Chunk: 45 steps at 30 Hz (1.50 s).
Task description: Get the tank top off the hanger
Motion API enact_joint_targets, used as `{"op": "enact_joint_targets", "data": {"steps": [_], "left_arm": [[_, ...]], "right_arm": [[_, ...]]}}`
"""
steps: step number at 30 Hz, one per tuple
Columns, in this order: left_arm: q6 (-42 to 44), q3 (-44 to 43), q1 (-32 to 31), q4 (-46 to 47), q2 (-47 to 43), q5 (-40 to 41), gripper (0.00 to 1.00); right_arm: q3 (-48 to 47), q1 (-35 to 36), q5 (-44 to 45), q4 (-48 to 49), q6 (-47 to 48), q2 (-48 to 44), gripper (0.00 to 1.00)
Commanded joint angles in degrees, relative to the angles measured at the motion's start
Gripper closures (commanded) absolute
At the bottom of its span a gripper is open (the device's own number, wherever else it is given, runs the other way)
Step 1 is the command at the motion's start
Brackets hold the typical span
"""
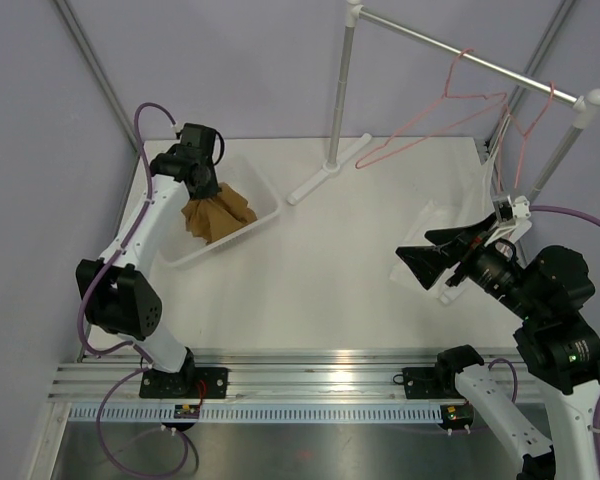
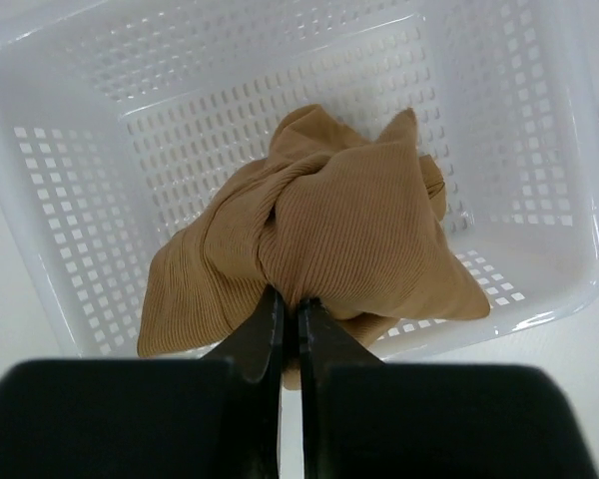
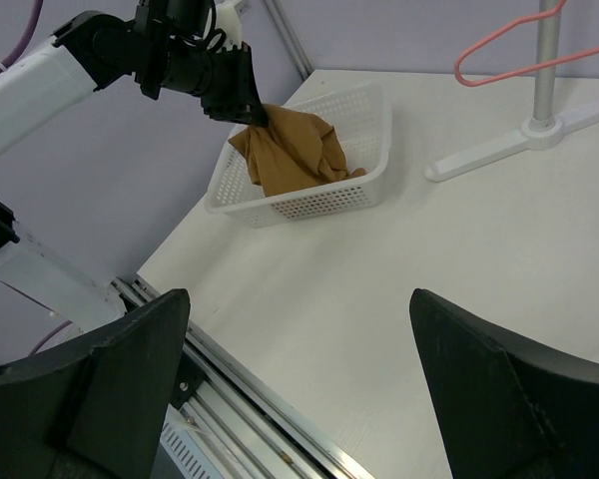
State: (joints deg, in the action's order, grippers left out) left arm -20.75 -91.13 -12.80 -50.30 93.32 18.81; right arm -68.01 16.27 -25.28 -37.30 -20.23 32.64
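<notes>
Already off the hanger (image 1: 475,97), the tank top (image 2: 349,230) hangs into the basket (image 2: 40,200) w/ left gripper (image 2: 288,319) clamped on it. Next, I think: let go so it drops in. Right gripper (image 3: 295,299) is wide apart, idle.

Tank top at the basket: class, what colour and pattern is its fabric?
The tank top is plain camel-brown, finely ribbed; left wrist view shows it best.

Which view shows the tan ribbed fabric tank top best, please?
The left wrist view: the tan ribbed tank top fills the frame, pinched by the left gripper, hanging into the white perforated basket. The other two show it small and bunched.
</notes>
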Motion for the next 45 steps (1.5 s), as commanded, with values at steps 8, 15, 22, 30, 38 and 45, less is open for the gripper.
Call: {"op": "enact_joint_targets", "data": {"steps": [8, 15, 22, 30, 38, 45], "left_arm": [[-1.40, -3.97, 0.49, -3.74, -11.56, -1.49, 0.01], [2.21, 5.08, -2.75, -6.72, -34.06, 0.60, 0.01], [3.00, 9.48, -4.17, -16.22, -49.19, 6.85, 0.01], [1.51, 13.42, -4.17, -23.78, -61.75, 4.57, 0.01], [1.59, 17.39, -4.17, -23.26, -69.58, 4.05, 0.01], [1.59, 20.11, -4.17, -21.68, -72.22, 2.55, 0.01]], "right_arm": [[-3.53, -0.10, 7.78, -6.28, 4.23, 3.21, 0.01], [-8.88, -0.10, 19.01, -15.25, 7.66, 7.34, 0.01], [-12.67, -0.10, 24.83, -20.26, 10.20, 10.42, 0.01], [-15.13, -0.10, 28.53, -22.03, 11.79, 11.13, 0.01], [-14.35, -0.10, 29.49, -20.80, 13.11, 8.31, 0.00], [-11.54, -0.10, 27.92, -18.69, 12.23, 8.05, 0.00]]}}
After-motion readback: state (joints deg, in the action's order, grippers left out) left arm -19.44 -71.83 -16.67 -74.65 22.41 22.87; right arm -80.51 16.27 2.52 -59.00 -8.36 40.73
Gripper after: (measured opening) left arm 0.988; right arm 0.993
